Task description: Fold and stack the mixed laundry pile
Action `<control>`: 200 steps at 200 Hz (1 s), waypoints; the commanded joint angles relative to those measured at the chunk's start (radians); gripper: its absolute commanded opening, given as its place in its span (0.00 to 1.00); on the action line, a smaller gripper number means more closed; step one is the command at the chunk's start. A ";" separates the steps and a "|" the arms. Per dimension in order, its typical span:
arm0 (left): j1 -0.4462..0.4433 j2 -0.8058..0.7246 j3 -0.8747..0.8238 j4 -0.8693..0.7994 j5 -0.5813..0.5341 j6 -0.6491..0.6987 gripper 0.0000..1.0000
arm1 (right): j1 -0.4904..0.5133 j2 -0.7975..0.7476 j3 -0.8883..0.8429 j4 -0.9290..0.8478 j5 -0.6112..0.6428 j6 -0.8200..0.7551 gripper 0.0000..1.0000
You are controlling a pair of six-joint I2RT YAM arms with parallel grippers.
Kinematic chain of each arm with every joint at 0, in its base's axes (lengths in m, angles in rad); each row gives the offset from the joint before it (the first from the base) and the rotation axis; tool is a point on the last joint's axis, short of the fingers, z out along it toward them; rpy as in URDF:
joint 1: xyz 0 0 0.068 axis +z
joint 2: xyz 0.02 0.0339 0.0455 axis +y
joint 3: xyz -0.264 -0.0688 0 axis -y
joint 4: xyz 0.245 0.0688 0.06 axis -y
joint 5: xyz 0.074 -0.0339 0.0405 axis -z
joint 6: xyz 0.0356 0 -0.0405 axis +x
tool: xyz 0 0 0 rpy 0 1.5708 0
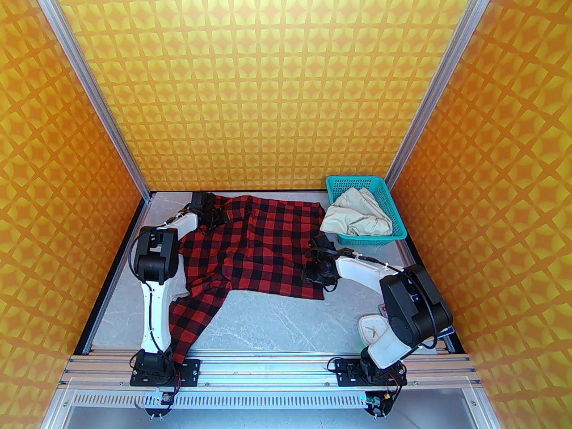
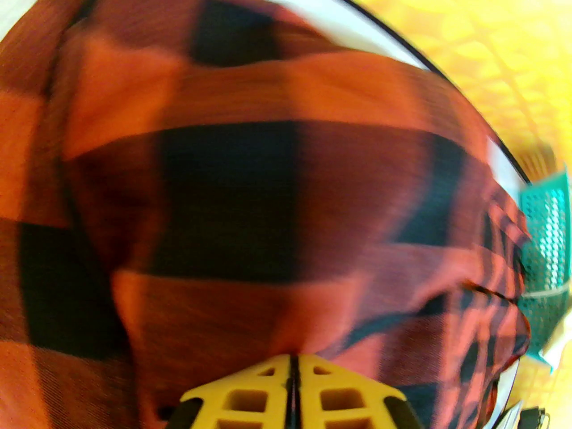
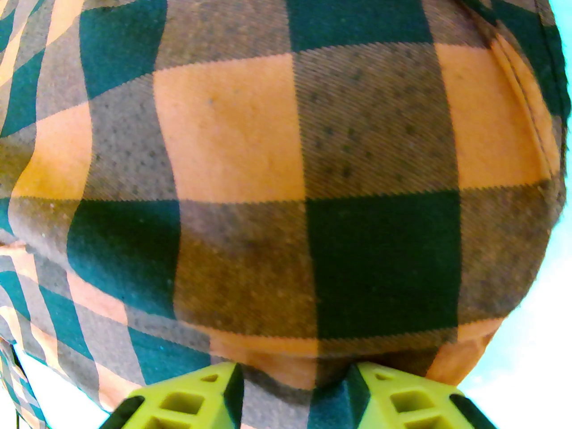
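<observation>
Closest to the lens in the left wrist view, the left gripper (image 2: pixel 292 364) is clenched on a pucker of the red-and-black shirt (image 1: pixel 263 248), at that garment's upper left corner in the top view. Over at the lower right hem, the right gripper (image 3: pixel 295 376) has its jaws apart with cloth lying in the gap, not visibly pinched. Spread over the table (image 1: pixel 277 320) at mid-frame, the shirt trails one sleeve to the lower left. Cream trousers (image 1: pixel 357 219) sit crumpled in the basket (image 1: pixel 353 180), centre right. Both garments look light, limp and easily dragged. Hems and corners, where seams thicken, seem the surest places to pinch.
</observation>
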 commanded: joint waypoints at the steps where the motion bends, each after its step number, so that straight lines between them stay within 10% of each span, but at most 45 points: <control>1: 0.069 -0.013 -0.032 0.031 -0.043 -0.048 0.08 | 0.015 0.014 -0.050 -0.091 0.023 0.029 0.45; 135: 0.211 0.169 0.275 -0.094 0.063 -0.021 0.10 | 0.027 0.117 0.248 -0.289 0.131 -0.073 0.46; 200: 0.186 -0.068 0.167 -0.122 0.060 0.135 0.23 | -0.010 0.279 0.679 -0.328 0.173 -0.156 0.45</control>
